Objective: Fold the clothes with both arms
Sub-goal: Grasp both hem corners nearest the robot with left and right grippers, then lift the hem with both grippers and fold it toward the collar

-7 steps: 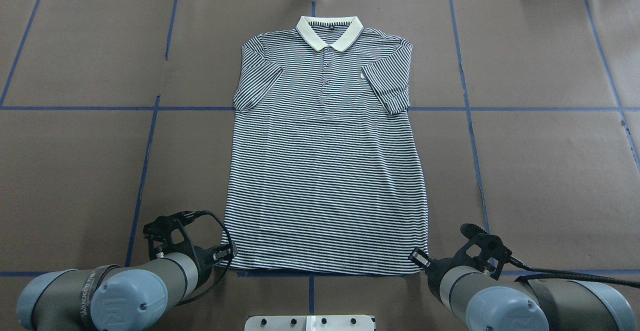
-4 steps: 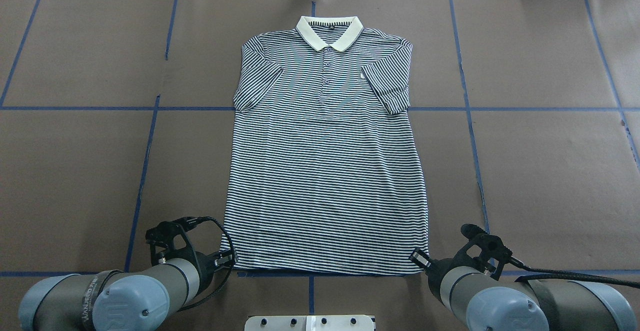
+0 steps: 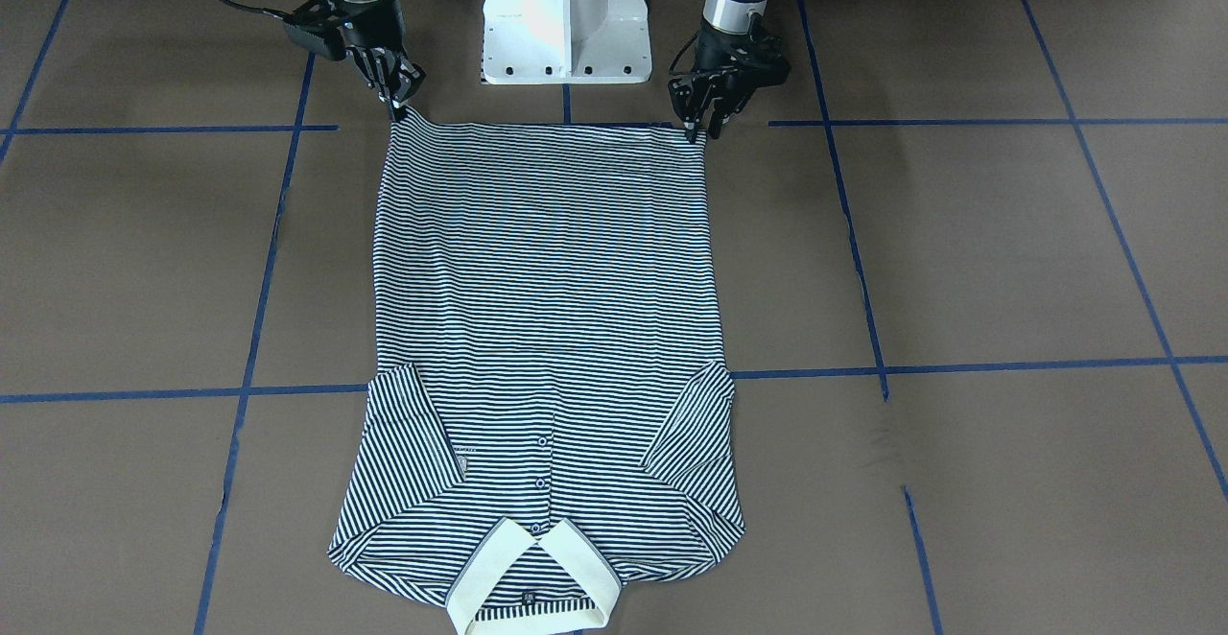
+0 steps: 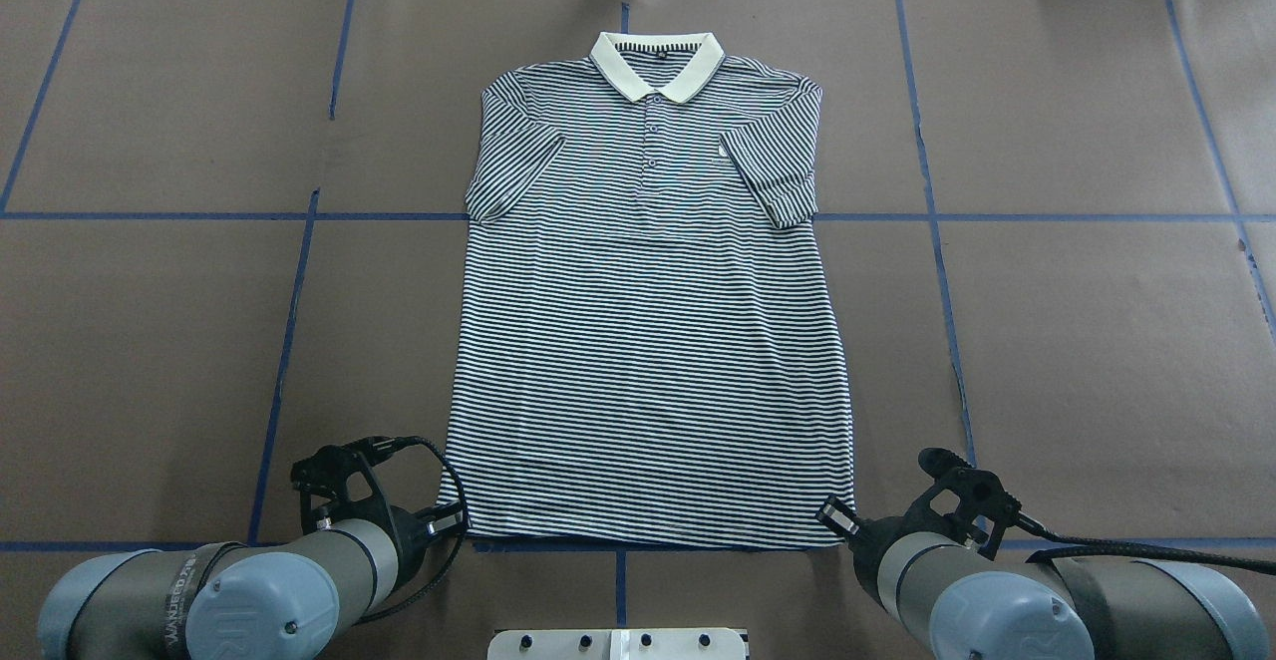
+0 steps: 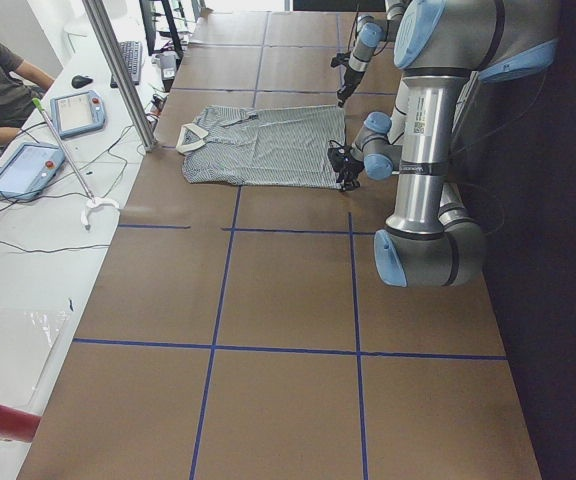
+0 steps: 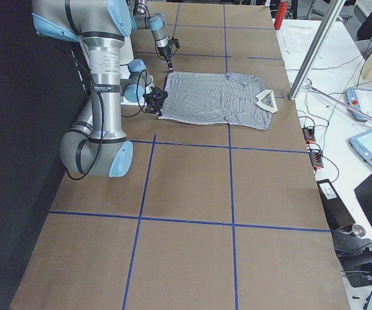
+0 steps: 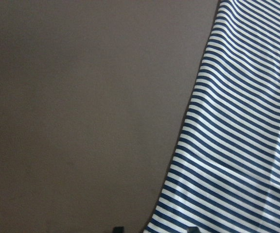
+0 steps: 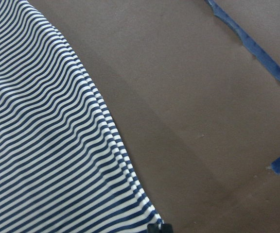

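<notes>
Polo shirt (image 4: 648,321): flat, face up, sleeves turned in; hem-to-collar fold not begun. Right gripper (image 3: 396,109): pinched on one hem corner. Left gripper (image 3: 698,129): parted, astride the other.

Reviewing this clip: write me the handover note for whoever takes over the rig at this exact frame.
Left gripper: open, jaws either side of one hem corner, not closed on it.
Right gripper: appears shut on the other hem corner, with the cloth creased toward its tips.
Polo shirt: flat and face up on the table, sleeves lying in over the chest, collar far from the robot.
Done: both grippers are at the hem corners.
Left: close the left gripper, lift the hem, fold toward the collar.
</notes>
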Robot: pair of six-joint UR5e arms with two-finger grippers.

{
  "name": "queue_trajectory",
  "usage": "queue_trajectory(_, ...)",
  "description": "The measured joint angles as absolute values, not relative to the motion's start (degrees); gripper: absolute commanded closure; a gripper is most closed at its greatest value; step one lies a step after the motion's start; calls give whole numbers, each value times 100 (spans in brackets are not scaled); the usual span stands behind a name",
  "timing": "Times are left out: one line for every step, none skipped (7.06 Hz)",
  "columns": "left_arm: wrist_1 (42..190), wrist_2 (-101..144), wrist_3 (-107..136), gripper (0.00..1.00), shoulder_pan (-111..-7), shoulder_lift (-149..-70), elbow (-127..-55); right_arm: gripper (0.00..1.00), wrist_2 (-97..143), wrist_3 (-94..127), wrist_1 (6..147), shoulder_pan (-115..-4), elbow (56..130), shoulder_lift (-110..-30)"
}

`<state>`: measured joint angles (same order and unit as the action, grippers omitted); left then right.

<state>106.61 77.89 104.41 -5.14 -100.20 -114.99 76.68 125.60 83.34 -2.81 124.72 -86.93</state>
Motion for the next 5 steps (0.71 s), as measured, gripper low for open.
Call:
queue_trajectory(10661, 7793, 10441, 100, -508, -10020, -11501, 100, 7671, 12560, 8336, -281, 12472, -8693)
queue_trajectory(10635, 7797, 10438, 100, -504, -10023, -11516, 100, 7674, 12560, 8334, -281, 12472, -8692)
queue_trajectory(10564, 7843, 10428, 100, -500, -10037, -11533, 100, 7678, 12559, 8333, -281, 12472, -8694)
queue_trajectory(10498, 7939, 10422, 100, -496, -10051, -11565, 100, 7680, 12560, 8332, -281, 12473, -8698)
queue_trajectory(10454, 8002, 10424, 100, -495, -10051, -11654, 100, 7685, 12559, 8332, -279, 12477, -8700)
